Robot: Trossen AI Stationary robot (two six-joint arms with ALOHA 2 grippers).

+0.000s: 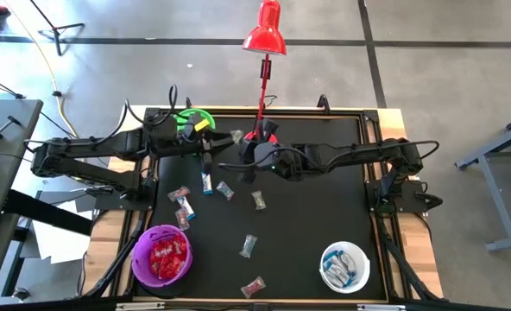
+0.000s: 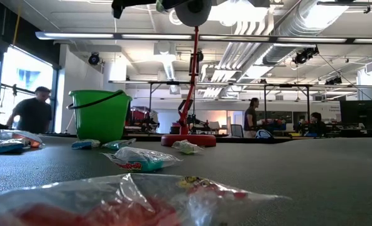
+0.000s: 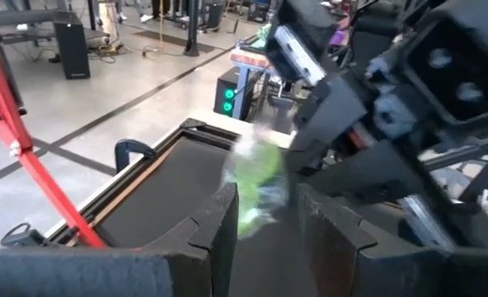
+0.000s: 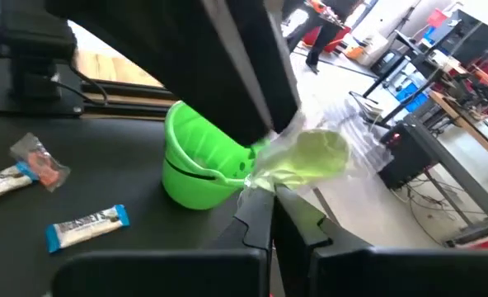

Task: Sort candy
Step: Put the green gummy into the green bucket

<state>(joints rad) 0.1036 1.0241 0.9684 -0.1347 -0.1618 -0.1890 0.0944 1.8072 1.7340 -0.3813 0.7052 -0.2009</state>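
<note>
Probably a robotics lab, exposed ceiling ducts (image 2: 311,25), rows of workbenches (image 2: 280,129), monitors (image 2: 361,112)
</note>
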